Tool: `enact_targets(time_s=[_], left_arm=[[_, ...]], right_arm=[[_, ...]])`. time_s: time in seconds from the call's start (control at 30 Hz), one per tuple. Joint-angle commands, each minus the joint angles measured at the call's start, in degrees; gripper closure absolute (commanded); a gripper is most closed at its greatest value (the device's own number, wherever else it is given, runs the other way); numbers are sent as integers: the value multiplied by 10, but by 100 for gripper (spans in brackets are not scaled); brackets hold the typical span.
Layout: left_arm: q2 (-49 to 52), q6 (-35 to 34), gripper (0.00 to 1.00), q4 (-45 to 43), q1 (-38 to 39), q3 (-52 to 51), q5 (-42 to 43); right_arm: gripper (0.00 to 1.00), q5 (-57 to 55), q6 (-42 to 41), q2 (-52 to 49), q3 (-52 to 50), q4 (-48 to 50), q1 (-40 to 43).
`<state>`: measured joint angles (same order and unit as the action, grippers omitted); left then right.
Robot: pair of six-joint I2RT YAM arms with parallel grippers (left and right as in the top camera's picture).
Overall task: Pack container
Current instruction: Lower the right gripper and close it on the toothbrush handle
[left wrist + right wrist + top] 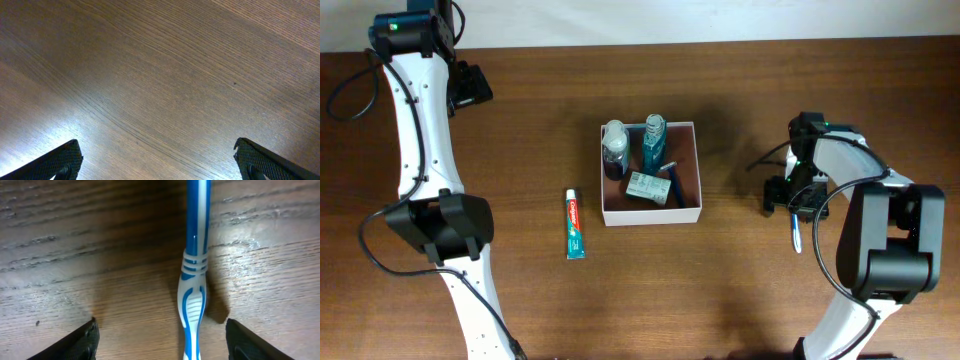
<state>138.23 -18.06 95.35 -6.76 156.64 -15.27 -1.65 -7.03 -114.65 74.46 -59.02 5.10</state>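
Four toiletries (645, 187) are already lying in the container (650, 217), but you are still leaving toothpaste (575, 224) left and toothbrush (194, 280) right of it, with left gripper (160, 162) and right gripper (161, 339) open, empty.

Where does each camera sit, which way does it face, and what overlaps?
Overhead: above the table, facing down at container and toothpaste; left arm, right arm show.
Left wrist: on the left gripper, facing table; fingertips show.
Right wrist: on the right gripper, facing toothbrush; fingertips show.
Shared: overhead and right wrist both show the toothbrush.
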Motion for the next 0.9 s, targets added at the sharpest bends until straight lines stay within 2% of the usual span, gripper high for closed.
enact_targets(time_s=[0.0,0.37,0.43,0.5,0.57,0.63,0.87], left_arm=[[-3,-8,1,1,0,-2,-4],[-3,-8,1,1,0,-2,-4],[-3,-8,1,1,0,-2,-4],[-3,-8,1,1,0,-2,-4],[-3,-8,1,1,0,-2,-4],[-3,-8,1,1,0,-2,-4],[-3,-8,1,1,0,-2,-4]], right_arm=[[21,-6,25,3,-24,13,-2],[22,-7,38,3,-34,30,-2],[30,-17,38,3,-34,29,-2],[43,-21,38,3,-34,25,-2],[48,-21,38,3,-34,23,-2],[49,-21,38,3,-34,23,-2],[72,-21,38,3,-33,26,-2]])
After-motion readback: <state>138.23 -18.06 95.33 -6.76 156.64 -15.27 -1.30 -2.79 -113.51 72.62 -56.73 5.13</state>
